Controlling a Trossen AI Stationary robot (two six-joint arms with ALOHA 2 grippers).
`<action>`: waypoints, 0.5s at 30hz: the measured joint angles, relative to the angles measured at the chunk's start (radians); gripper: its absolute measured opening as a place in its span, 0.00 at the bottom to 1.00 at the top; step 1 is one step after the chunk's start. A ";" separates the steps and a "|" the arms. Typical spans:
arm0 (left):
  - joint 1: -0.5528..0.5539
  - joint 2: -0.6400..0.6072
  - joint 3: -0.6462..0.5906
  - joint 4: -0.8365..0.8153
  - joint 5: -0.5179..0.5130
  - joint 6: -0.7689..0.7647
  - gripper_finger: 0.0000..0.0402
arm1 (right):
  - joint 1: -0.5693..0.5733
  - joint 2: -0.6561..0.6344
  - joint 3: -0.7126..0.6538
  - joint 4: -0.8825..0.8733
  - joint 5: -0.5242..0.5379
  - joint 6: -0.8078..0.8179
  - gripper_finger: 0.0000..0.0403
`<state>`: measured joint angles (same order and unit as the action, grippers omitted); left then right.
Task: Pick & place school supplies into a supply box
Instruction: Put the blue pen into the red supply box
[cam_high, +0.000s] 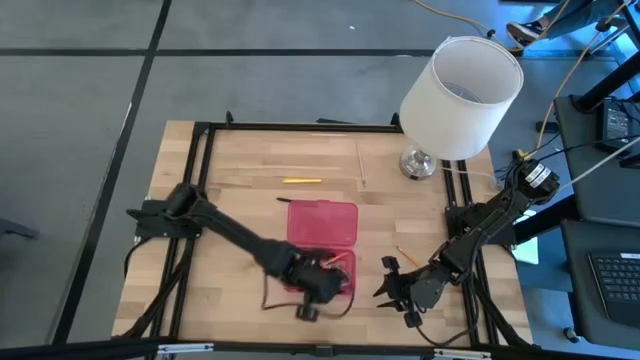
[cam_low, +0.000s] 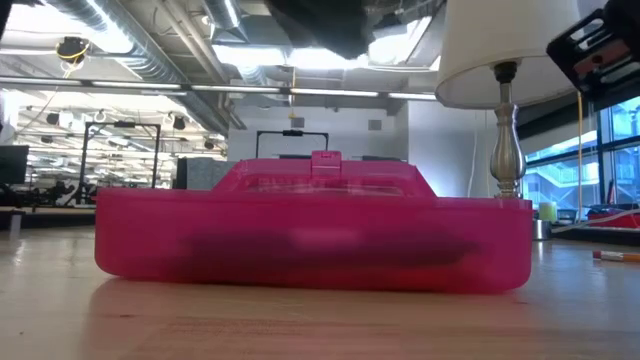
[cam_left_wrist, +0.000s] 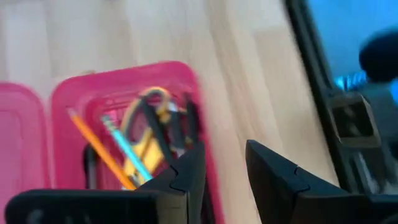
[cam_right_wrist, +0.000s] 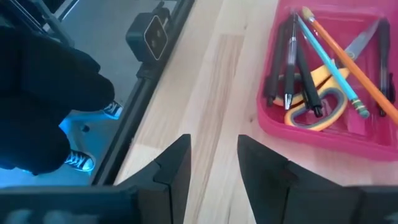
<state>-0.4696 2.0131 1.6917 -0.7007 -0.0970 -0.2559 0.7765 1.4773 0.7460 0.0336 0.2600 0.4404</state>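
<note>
Near the table's front edge, the left gripper (cam_high: 318, 285) hovers spread and empty over the supply box (cam_high: 322, 222), already holding scissors (cam_right_wrist: 317, 99) and pens; next, the yellow pencil (cam_high: 301, 181) near the back edge needs fetching. Right gripper (cam_high: 398, 285) waits parted, empty.

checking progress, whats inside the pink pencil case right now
Inside the pink pencil case lie yellow-handled scissors, an orange pencil, a blue pencil and black pens. Whatever sits beneath that pile is covered.
</note>
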 joint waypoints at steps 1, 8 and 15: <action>-0.018 -0.005 0.000 -0.011 -0.011 0.020 0.27 | -0.001 0.000 0.000 0.001 0.001 0.000 0.34; -0.123 -0.044 -0.012 -0.084 -0.222 0.034 0.27 | -0.047 -0.004 0.014 -0.092 -0.064 0.383 0.34; -0.135 -0.144 -0.212 0.243 -0.118 -0.009 0.27 | -0.051 -0.005 0.155 -0.504 -0.104 0.738 0.34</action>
<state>-0.6046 1.8686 1.4799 -0.4577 -0.2150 -0.2652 0.7258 1.4719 0.9010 -0.4705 0.1556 1.1780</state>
